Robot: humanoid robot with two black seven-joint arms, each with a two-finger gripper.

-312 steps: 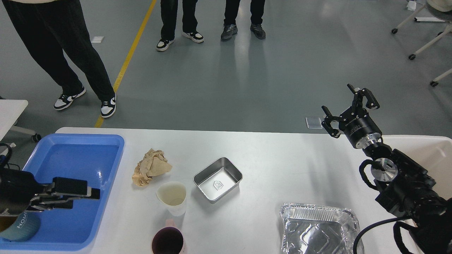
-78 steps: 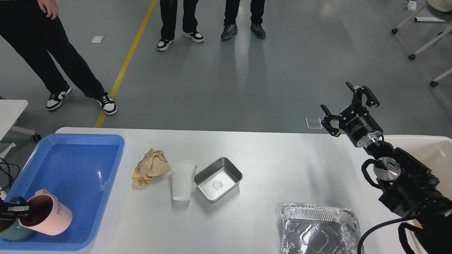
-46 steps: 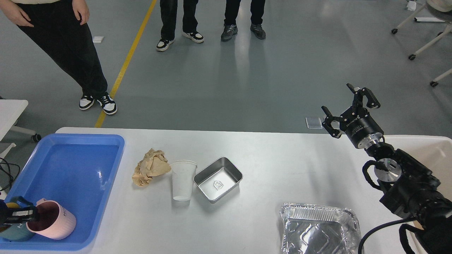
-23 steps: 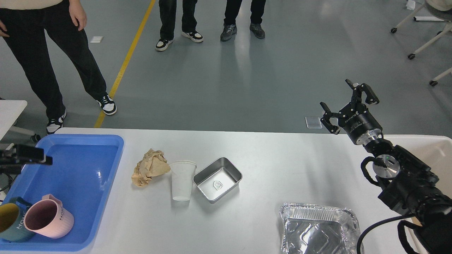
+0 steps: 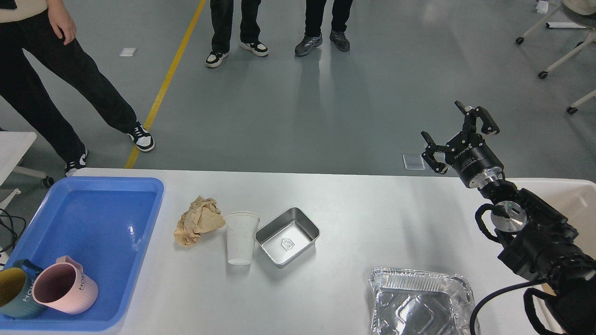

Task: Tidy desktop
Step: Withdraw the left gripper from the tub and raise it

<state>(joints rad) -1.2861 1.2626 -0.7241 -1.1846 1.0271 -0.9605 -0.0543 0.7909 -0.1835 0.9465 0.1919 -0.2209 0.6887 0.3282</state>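
My right gripper (image 5: 456, 135) is raised beyond the far right edge of the large white rectangular desktop (image 5: 363, 218), its two black fingers spread wide with nothing between them. My left gripper is out of view.

Nearest to that arm, at the near right of the desktop, sits a crinkled silver foil tray (image 5: 421, 300), cut off by the lower edge of the view. A beige bin (image 5: 575, 202) stands at the right end, partly hidden behind my arm.

Toward the centre lies a small rectangular stainless steel tray (image 5: 287, 236), upright and open. Just left of it, touching or nearly so, lies a white paper cup (image 5: 241, 237) on its side. A crumpled wad of brown paper (image 5: 198, 219) lies against the cup's left side.

At the left end rests a shallow blue plastic tray (image 5: 100, 218). In its near left corner a pink ribbed mug (image 5: 63, 291) lies tilted against a teal mug (image 5: 14, 295).

Three people (image 5: 51, 74) stand on the grey floor beyond the table.
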